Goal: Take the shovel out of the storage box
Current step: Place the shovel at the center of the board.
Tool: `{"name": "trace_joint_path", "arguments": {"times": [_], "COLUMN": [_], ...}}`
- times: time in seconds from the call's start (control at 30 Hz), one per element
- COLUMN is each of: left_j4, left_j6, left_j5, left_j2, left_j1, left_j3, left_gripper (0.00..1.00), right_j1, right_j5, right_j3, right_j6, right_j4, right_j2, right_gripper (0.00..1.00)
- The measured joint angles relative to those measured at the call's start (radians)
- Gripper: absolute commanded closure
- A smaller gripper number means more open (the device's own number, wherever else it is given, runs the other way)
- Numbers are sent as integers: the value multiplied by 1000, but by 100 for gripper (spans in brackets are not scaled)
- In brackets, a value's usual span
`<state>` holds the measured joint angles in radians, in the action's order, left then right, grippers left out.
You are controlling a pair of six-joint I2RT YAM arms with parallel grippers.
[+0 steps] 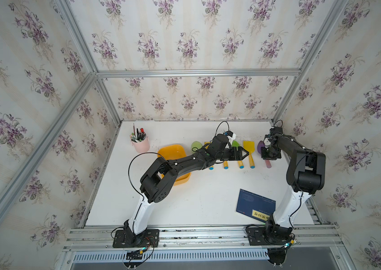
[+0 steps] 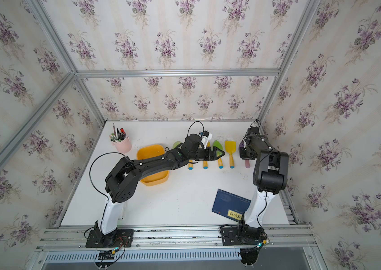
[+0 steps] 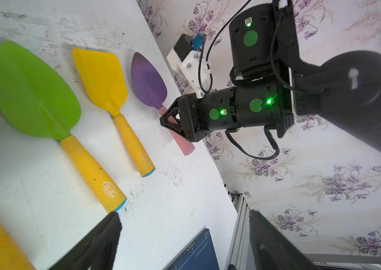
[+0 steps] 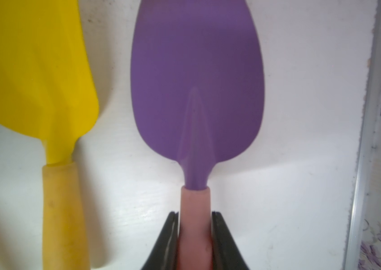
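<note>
The purple plastic toy shovel (image 4: 196, 81), with its leaf-shaped blade, is found outside the shallow yellow-orange plastic storage box (image 1: 172, 149). It is placed at the end of a row of shovels on the white tabletop (image 1: 208, 198), well apart from the box and just beside the yellow square-bladed shovel (image 4: 32, 70). Its pink handle (image 4: 195, 201) is clamped between the jaws of the right hand (image 4: 195, 216), close behind the neck of the blade. The blade appears to lie flat on the surface, though a slight gap cannot be ruled out. The left hand (image 1: 245, 154) is held open and empty above the handles of the neighbouring shovels. No shovel is seen in the part of the box not hidden by the left arm.

The step in hand is judged to be the setting down and release of the purple shovel. It is done well if the jaws are opened only once the shovel is fully borne by the tabletop. They are best parted evenly, so that the handle is not nudged sideways into the yellow shovel. A slow, straight lift is advised, since the handle may cling to a pad and be dragged along. Any swing should be kept back until the handle is cleared. The left hand is best kept high, off the handles beneath it.
</note>
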<state>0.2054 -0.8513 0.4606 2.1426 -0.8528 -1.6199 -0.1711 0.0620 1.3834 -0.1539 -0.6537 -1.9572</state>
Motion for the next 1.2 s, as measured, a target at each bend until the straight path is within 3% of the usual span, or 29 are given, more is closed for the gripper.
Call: {"name": "trace_joint_path", "arguments": {"times": [0.47,0.67,0.8,1.13,1.2], "left_j4": [8,22,22,28,29], "left_j6": [14,14,14,14,14], "left_j5": [3,3,3,3,3], "left_j2": [-28,-28,-28,-30,-32], "left_j1": [2,2,2,2,2], "left_j3": [42,46,53,67,70], "left_gripper": [15,15,15,15,15], "right_j1": [0,-6,-11,-16,-16], "right_j5": [-36,-45,-69,-76,-75], "right_j3": [23,42,109,93,89], "right_j6": [-5,3,32,49,50], "right_j4": [13,-4,-50,-32,-31], "right_j2": [-79,-96,-144,-129,-125], "right_gripper": [84,72,70,63,55]}}
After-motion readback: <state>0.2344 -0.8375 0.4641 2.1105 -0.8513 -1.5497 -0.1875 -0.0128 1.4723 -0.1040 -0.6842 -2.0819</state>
